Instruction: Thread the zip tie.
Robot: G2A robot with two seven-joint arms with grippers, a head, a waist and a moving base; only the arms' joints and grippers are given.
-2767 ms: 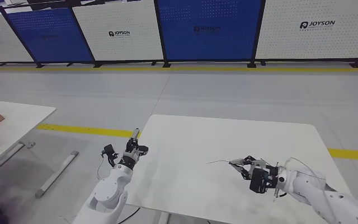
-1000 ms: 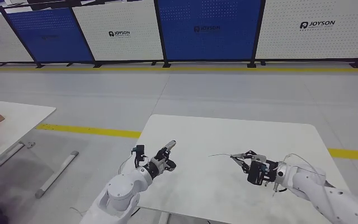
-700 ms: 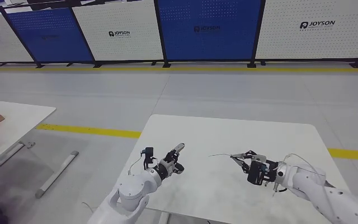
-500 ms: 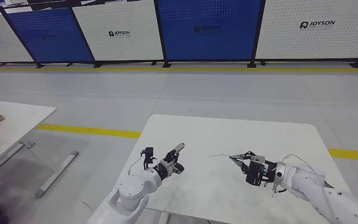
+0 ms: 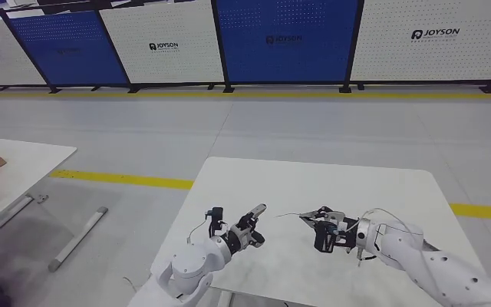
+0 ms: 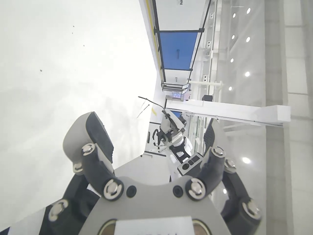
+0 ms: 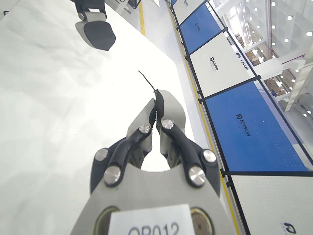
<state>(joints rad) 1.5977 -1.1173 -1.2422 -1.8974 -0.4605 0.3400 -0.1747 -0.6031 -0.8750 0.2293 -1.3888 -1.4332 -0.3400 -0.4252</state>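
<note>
The zip tie [image 7: 147,80] is a thin black strip pinched roughly level in my right gripper [image 7: 157,100], which is shut on it, with the slim tail sticking out past the fingertips. In the top view the right gripper [image 5: 304,217] hovers over the front middle of the white table [image 5: 307,180], and the zip tie [image 5: 288,215] points left toward my left gripper [image 5: 258,214]. The left gripper [image 6: 156,128] is open and holds nothing. It faces the zip tie [image 6: 148,101] and the right gripper [image 6: 169,122] across a short gap. One left finger pad [image 7: 97,34] shows beyond the tail.
The table's front edge runs along the bottom of the top view. A second white table [image 5: 27,161] stands far left across open floor. Blue and white panels [image 5: 284,38] line the back behind a yellow floor line [image 5: 115,178].
My left arm has swung right from the table's left edge to in front of the zip tie. The right gripper has shifted left with the zip tie, narrowing the gap.
</note>
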